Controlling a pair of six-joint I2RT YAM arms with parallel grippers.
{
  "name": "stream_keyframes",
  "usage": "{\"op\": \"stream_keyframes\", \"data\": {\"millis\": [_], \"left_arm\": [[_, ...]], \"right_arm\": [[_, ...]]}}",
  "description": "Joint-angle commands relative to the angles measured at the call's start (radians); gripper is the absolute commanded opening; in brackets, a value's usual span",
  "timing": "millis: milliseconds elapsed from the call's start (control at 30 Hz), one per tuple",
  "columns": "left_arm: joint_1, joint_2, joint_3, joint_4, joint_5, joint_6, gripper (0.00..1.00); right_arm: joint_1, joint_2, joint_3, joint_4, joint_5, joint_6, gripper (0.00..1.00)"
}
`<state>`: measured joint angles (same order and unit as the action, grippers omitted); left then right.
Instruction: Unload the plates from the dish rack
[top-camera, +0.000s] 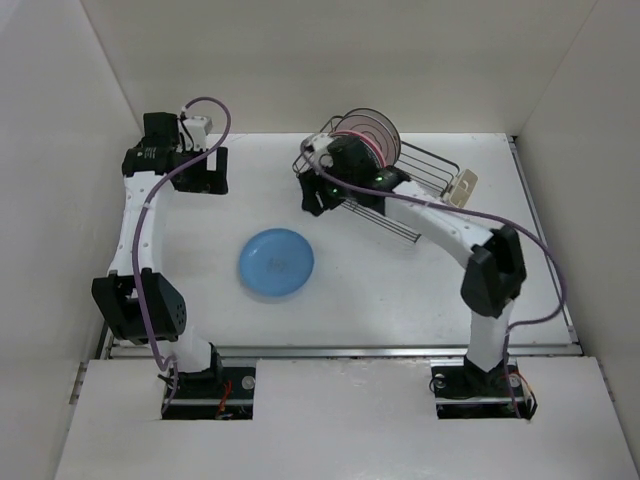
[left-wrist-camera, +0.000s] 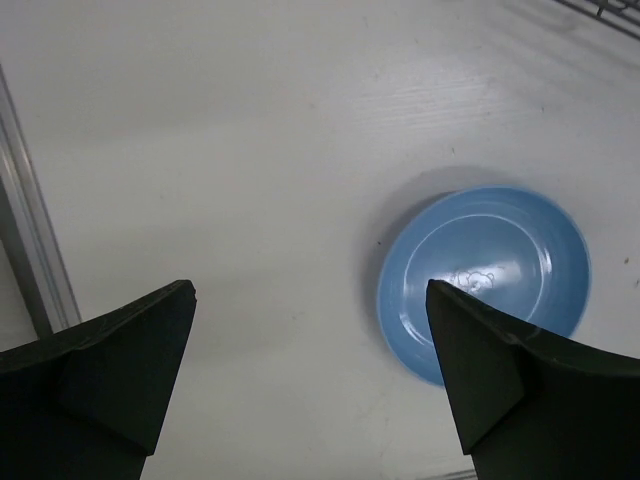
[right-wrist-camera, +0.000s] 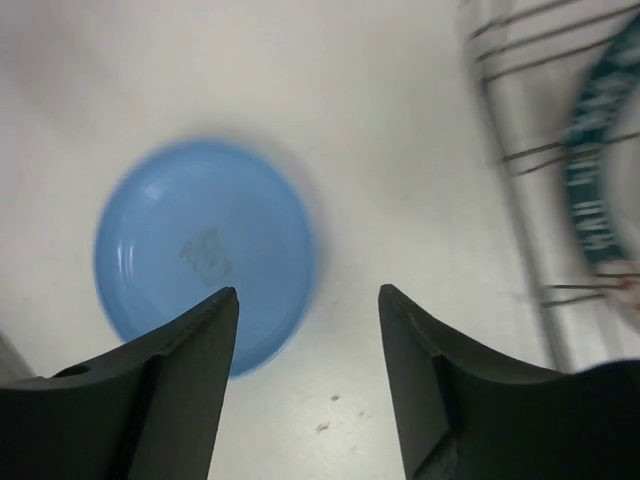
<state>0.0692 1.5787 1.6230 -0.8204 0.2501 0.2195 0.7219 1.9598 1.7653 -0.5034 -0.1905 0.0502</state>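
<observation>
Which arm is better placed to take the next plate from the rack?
Right. The right pincer, open, sits beside the rack and its standing plates; the left pincer hovers far off.

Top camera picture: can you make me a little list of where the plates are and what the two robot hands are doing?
Blue plate: flat on the table, out of the rack, nothing touching it
Other plates: standing upright in the dish rack; number unclear
Cream cup: at the rack's right end
Left gripper: open, empty, over bare table away from the blue plate
Right gripper: open, empty, between the blue plate and the rack
</observation>
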Motion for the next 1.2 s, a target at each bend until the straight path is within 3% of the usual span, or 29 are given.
{"op": "stream_keyframes", "data": {"millis": [0, 133, 167, 200, 400, 700, 800, 867, 1167], "left_arm": [[-0.002, -0.023, 0.06, 0.009, -0.026, -0.027, 1.0], [-0.002, -0.011, 0.051, -0.011, 0.017, 0.037, 1.0], [-0.011, -0.011, 0.051, -0.011, 0.006, 0.037, 1.0], [-0.011, -0.011, 0.041, -0.011, -0.003, 0.037, 1.0], [-0.011, -0.011, -0.014, 0.007, -0.063, 0.024, 1.0], [-0.011, -0.002, -0.046, 0.02, -0.064, -0.011, 1.0], [-0.011, -0.002, -0.046, 0.02, -0.055, -0.02, 1.0], [-0.011, -0.002, -0.046, 0.02, -0.055, -0.02, 1.0], [-0.029, -0.012, -0.083, 0.02, 0.0, -0.02, 1.0]], "right_arm": [[-0.07, -0.156, -0.046, 0.211, 0.283, 0.065, 0.63], [-0.172, -0.109, 0.034, 0.14, 0.497, 0.086, 0.45], [-0.185, -0.069, 0.06, 0.117, 0.529, 0.095, 0.34], [-0.196, -0.053, 0.078, 0.103, 0.555, 0.096, 0.31], [-0.243, 0.011, 0.118, 0.094, 0.602, 0.074, 0.31], [-0.303, 0.102, 0.137, 0.094, 0.508, 0.065, 0.31], [-0.303, 0.128, 0.137, 0.094, 0.499, 0.056, 0.2], [-0.303, 0.128, 0.137, 0.104, 0.508, 0.044, 0.0], [-0.303, -0.024, 0.063, 0.197, 0.577, -0.098, 0.0]]}}
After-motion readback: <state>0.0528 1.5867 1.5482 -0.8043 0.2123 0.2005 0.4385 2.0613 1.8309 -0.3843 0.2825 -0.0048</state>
